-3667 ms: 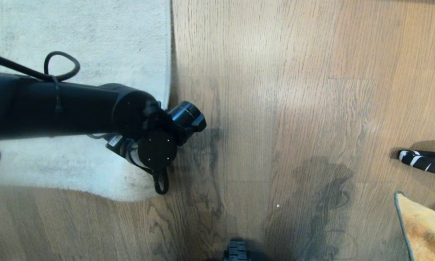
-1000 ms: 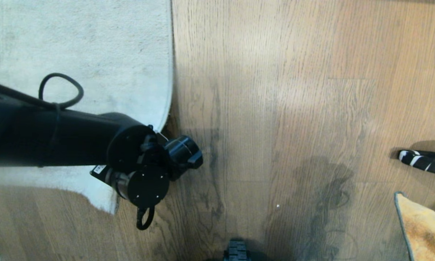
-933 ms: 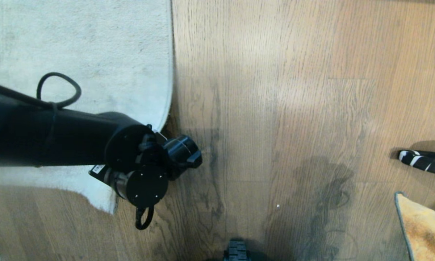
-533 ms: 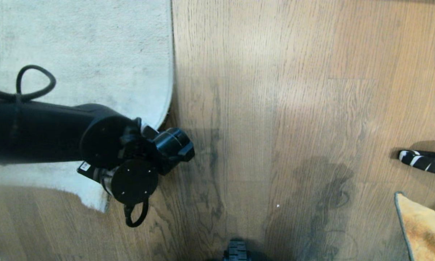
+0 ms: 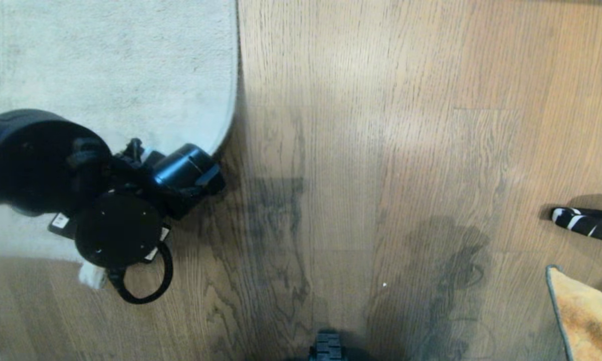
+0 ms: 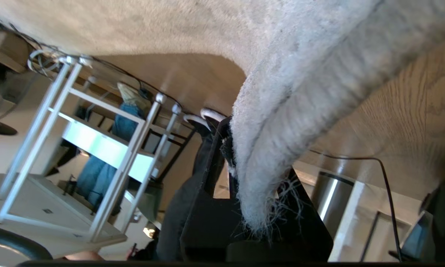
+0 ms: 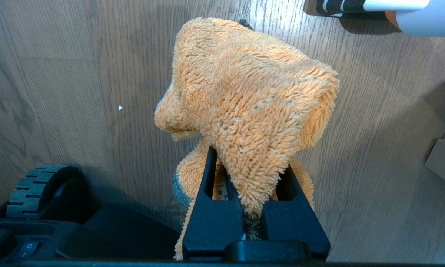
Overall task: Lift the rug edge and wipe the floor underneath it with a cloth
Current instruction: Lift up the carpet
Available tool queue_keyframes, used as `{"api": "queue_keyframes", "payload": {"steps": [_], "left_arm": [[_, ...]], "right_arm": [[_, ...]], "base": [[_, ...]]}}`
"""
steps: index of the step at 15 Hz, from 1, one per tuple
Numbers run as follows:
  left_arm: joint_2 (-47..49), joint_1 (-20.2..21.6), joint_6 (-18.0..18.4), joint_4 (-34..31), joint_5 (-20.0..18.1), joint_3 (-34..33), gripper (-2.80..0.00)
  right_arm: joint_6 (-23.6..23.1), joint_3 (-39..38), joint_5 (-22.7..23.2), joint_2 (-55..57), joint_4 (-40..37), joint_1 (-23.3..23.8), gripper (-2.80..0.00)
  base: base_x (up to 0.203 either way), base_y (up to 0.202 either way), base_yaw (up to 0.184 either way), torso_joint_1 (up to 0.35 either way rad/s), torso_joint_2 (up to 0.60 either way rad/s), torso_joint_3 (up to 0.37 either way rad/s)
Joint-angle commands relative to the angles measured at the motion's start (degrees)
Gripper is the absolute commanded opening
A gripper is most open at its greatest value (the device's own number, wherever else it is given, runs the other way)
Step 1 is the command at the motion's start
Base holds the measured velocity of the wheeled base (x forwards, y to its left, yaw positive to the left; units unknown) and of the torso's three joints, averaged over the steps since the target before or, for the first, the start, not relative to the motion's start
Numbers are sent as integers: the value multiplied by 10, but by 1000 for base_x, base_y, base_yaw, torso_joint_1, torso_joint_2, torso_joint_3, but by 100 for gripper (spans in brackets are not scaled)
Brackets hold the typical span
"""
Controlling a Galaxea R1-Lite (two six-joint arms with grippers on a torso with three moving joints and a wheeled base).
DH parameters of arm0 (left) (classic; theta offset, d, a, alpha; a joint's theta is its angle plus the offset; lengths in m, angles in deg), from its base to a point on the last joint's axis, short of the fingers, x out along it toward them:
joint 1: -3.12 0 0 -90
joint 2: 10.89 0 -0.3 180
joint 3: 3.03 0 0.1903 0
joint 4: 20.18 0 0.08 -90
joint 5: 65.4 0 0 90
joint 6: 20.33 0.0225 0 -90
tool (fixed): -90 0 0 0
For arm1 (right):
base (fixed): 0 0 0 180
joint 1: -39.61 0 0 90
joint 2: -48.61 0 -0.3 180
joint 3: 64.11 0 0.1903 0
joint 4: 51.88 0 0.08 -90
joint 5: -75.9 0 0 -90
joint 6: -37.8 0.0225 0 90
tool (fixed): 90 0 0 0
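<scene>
In the head view the left arm's dark wrist sits at the left middle of the frame over the pale rug (image 5: 130, 75), whose near corner is drawn up off the brown floor (image 5: 381, 150), while the orange cloth (image 5: 586, 321) peeks in at the lower right corner. In the left wrist view the left gripper (image 6: 253, 207) at lower centre is clamped on the rug edge (image 6: 259, 178), which hangs folded and frayed between its black fingers. In the right wrist view the right gripper (image 7: 253, 218) at lower centre pinches the fuzzy cloth (image 7: 244, 100), which mounds above it over the floor (image 7: 59, 74).

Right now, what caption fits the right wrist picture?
Right gripper holding the fuzzy orange cloth above the wood floor.
</scene>
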Motion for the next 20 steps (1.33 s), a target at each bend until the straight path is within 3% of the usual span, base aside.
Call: {"api": "queue_keyframes", "payload": {"steps": [1, 9, 12, 20], "left_arm": [[-37, 11, -1, -10, -14, -1, -280], [-76, 31, 0, -9, -85, -6, -280], [-88, 31, 0, -9, -134, -6, -280], [-105, 31, 0, 2, -153, -35, -280]], "right_arm": [[0, 0, 0, 1, 0, 0, -280], [0, 0, 0, 1, 0, 0, -280], [0, 0, 0, 1, 0, 0, -280], [0, 0, 0, 1, 0, 0, -280]], "base": [[0, 0, 0, 0, 0, 0], [0, 0, 0, 0, 0, 0], [0, 0, 0, 0, 0, 0], [0, 0, 0, 0, 0, 0]]}}
